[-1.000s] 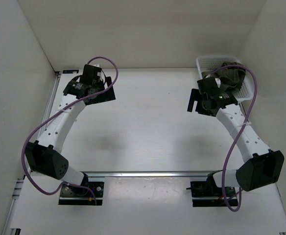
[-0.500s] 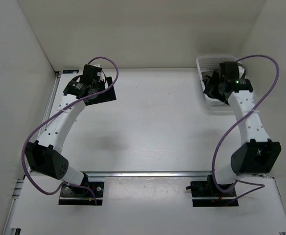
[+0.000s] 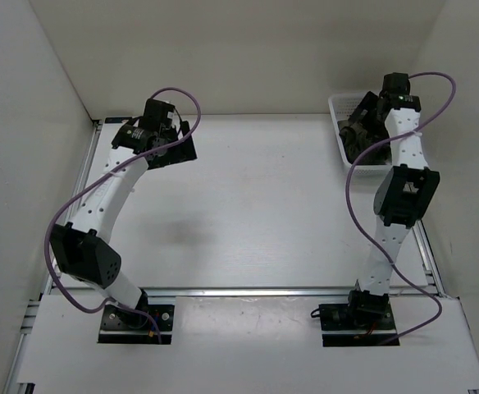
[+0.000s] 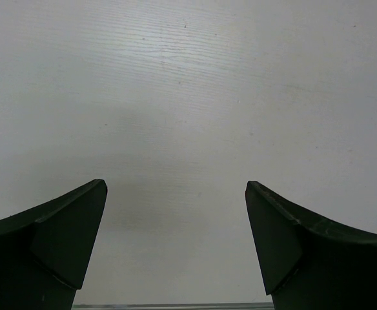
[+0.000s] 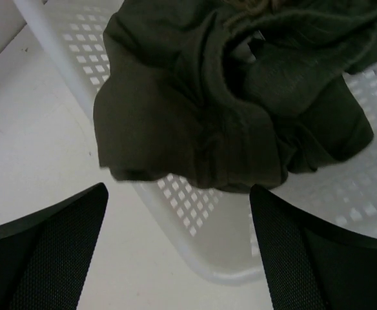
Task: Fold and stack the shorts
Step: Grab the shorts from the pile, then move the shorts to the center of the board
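1. Your shorts [image 5: 240, 97] lie bunched in the basket [image 5: 201, 255] at the far right corner of the table [image 4: 188, 77], with one fold draped over its rim.
2. Your right gripper [image 5: 177, 194] hovers just above them, jaws wide apart and empty; the cloth sits just beyond the fingertips.
3. The bunch shows no clear long axis, so a straight drop onto the draped fold looks like the likely grasp.
4. Your left gripper [image 4: 175, 187], also wide apart and empty, hangs over bare table at the far left, so the right arm is nearer.
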You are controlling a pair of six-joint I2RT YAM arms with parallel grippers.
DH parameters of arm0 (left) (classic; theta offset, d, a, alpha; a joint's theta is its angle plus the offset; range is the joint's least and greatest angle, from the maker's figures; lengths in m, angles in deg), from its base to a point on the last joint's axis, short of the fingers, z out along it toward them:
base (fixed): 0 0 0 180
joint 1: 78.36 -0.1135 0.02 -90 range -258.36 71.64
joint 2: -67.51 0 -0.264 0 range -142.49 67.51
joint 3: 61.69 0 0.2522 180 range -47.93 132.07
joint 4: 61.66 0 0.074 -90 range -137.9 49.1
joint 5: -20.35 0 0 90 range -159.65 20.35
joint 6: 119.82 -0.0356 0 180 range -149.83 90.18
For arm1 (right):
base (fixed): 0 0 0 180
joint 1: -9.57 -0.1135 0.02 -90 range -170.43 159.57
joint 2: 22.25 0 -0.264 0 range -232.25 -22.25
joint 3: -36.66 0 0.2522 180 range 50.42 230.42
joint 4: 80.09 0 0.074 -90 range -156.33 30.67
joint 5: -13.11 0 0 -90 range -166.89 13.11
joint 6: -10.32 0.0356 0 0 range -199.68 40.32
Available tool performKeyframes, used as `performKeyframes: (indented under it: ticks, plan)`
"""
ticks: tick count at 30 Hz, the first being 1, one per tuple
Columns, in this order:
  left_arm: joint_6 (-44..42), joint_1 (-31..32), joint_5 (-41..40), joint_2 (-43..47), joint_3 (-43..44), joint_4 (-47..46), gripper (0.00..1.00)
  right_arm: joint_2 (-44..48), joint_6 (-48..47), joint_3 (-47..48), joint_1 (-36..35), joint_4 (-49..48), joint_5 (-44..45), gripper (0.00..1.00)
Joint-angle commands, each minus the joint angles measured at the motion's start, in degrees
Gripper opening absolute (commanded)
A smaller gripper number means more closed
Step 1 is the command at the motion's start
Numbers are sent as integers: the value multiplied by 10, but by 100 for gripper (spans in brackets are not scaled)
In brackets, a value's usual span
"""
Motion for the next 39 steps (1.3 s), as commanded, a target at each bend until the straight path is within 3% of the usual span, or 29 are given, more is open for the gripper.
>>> performKeyframes:
  ticks: [1,4,6,8,9,12,18,22,28,34,35,36,38,39]
  plan:
    - [5,-5,-21,6,29,12,100,-45,7,77,8,8,-41,93]
    - [-2,-5,-15,-7,37,19,100,-91,32,116,8,3,-47,85]
    - [-17,-5,-9,-16,56,31,100,-106,43,124,8,-4,-41,70]
    - [-17,-11,-3,-30,61,43,100,-106,54,118,8,-22,-33,50]
    - [-24,-11,-3,-30,61,49,100,-94,60,106,8,-22,-18,26]
    - [-24,-11,24,-36,67,56,100,-31,78,56,8,-39,23,1]
    - [-14,-16,71,-3,31,22,100,122,51,3,8,-70,43,1]
    - [-14,-16,77,36,18,17,100,271,2,-74,-25,-98,-48,1]
    - [-28,-16,70,73,30,44,100,437,-36,-152,-210,-76,-71,1]
    - [-11,-16,82,90,22,47,100,556,37,-400,-406,-99,-38,1]
    - [-11,-16,82,90,16,41,100,563,51,-435,-431,-107,-21,4]
    - [-4,-16,91,97,8,34,100,568,62,-501,-457,-113,-13,13]
    - [-9,-16,122,102,-17,20,100,568,84,-544,-511,-119,-8,37]
    - [-16,-3,131,102,-26,20,100,568,84,-567,-531,-111,-8,64]
